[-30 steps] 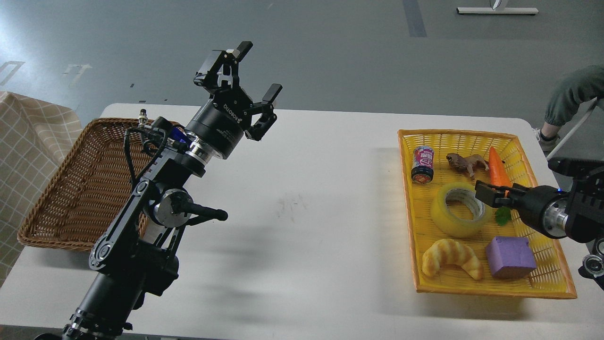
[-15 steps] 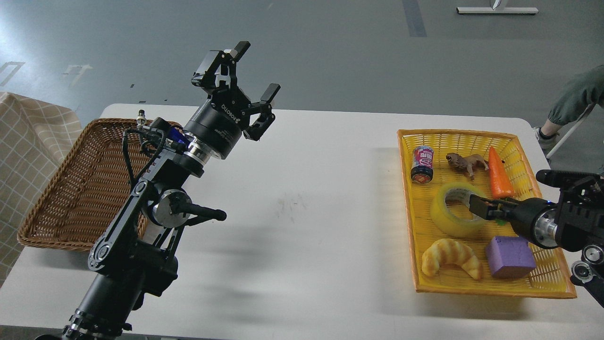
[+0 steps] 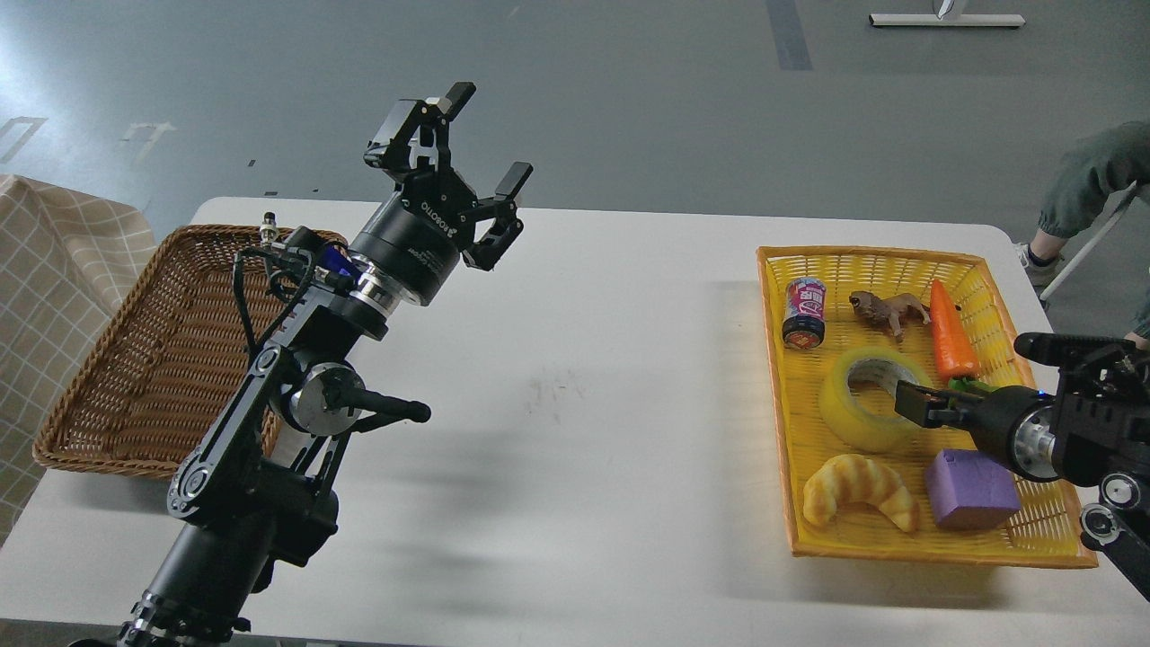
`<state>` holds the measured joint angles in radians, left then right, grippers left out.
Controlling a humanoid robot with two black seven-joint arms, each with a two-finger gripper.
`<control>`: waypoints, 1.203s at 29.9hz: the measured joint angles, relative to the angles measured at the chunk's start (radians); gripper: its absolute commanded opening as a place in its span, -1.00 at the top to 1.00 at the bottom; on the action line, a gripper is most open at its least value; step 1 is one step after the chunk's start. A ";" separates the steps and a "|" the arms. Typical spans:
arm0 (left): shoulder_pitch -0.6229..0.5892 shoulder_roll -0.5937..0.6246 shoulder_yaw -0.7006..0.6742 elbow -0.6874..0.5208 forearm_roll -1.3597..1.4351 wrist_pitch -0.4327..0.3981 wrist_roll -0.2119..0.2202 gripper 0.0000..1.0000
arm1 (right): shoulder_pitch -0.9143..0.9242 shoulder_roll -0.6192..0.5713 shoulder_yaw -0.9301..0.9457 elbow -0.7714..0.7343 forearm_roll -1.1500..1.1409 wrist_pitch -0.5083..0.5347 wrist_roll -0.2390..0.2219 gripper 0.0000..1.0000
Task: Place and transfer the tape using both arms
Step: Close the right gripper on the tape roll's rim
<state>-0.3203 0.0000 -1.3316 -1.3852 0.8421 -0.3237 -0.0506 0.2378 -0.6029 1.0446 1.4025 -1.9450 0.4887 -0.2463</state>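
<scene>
The tape (image 3: 846,412), a yellow translucent roll with a pale core, lies flat in the yellow basket (image 3: 862,255) at the right of the table. My right gripper (image 3: 918,404) comes in from the right and sits at the roll's right rim, over its edge. It is dark and seen end-on, so its fingers cannot be told apart. My left gripper (image 3: 456,135) is raised high above the table's back left, fingers spread open and empty, far from the tape.
In the yellow basket lie a drink can (image 3: 805,312), a toy animal (image 3: 889,311), a carrot (image 3: 950,341), a croissant (image 3: 861,490) and a purple block (image 3: 970,490). A brown wicker basket (image 3: 117,377) stands at the left. A person's leg (image 3: 1092,175) shows at the far right.
My right gripper has moved left and down from beside the carrot to the tape's right rim. My left arm has barely shifted.
</scene>
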 measured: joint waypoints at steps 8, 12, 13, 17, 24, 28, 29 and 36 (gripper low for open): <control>0.001 0.000 0.000 0.000 0.000 0.000 0.000 -0.96 | 0.000 0.028 0.002 -0.008 0.001 0.000 -0.003 -0.48; 0.001 0.000 0.000 0.000 -0.001 0.000 -0.001 -0.96 | 0.000 0.029 0.003 -0.008 0.001 0.000 -0.004 -0.38; 0.001 0.000 0.000 0.000 -0.001 -0.001 -0.001 -0.96 | 0.000 0.029 0.003 -0.008 0.001 0.000 -0.004 -0.31; 0.001 0.000 0.001 0.001 -0.002 -0.002 -0.001 -0.96 | 0.000 0.040 0.003 -0.018 -0.003 0.000 -0.004 -0.13; 0.001 0.000 0.000 0.002 -0.002 -0.002 -0.001 -0.96 | 0.003 0.056 0.008 -0.073 -0.016 0.000 -0.021 0.07; 0.001 0.000 0.003 0.002 -0.002 -0.001 0.006 -0.96 | 0.001 0.057 0.005 -0.079 -0.012 0.000 -0.022 0.28; 0.001 0.000 0.004 0.002 -0.002 -0.001 0.007 -0.96 | 0.001 0.057 0.005 -0.079 -0.011 0.000 -0.022 0.38; 0.002 0.000 0.002 0.002 0.000 0.001 0.008 -0.96 | 0.001 0.057 0.006 -0.079 -0.010 0.000 -0.021 0.83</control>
<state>-0.3188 0.0000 -1.3296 -1.3836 0.8418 -0.3230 -0.0431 0.2390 -0.5454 1.0504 1.3237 -1.9550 0.4885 -0.2676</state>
